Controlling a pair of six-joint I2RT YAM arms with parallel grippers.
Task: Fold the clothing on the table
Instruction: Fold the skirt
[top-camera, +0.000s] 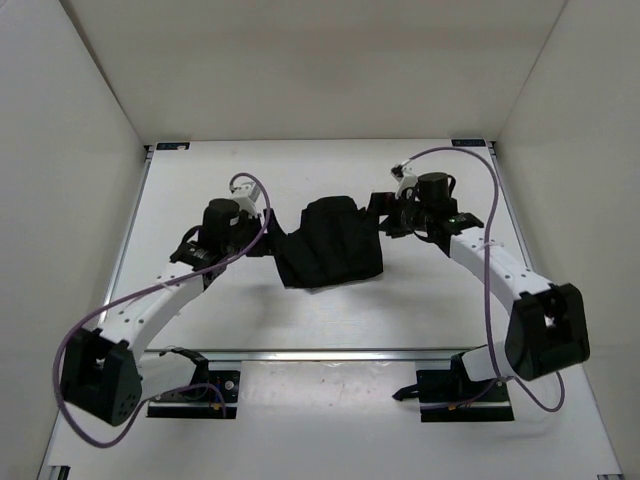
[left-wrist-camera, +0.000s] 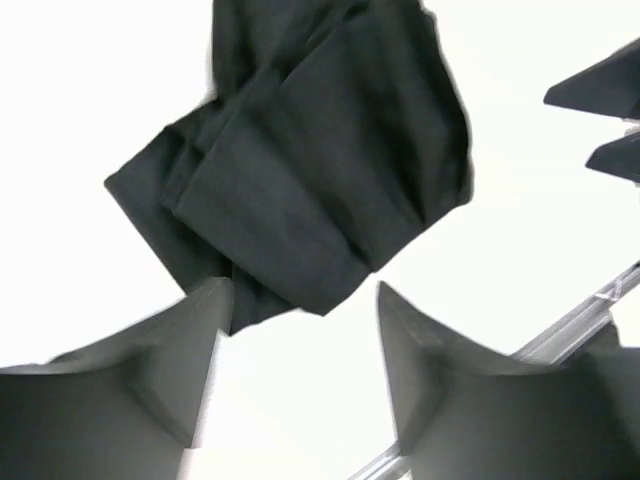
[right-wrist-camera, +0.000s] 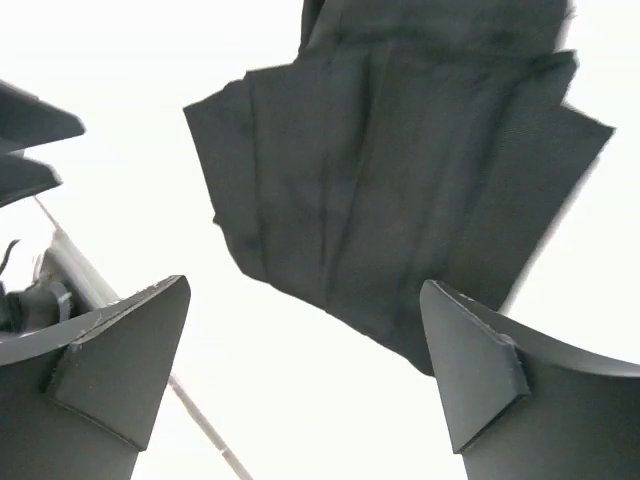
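Now, you have the clothing (top-camera: 330, 243) lying in a rumpled black heap near the middle of the table (top-camera: 330, 320). Your left gripper (left-wrist-camera: 303, 290) sits just beside the clothing's left edge, fingers spread, nothing between them. One fingertip (left-wrist-camera: 215, 300) meets the cloth's hem in the left wrist view; touching or just above it, you cannot tell from here. Your right gripper (right-wrist-camera: 305, 284) sits just beside the clothing's right edge, fingers spread wide, nothing pinched. Vertical creases run down the fabric facing it.
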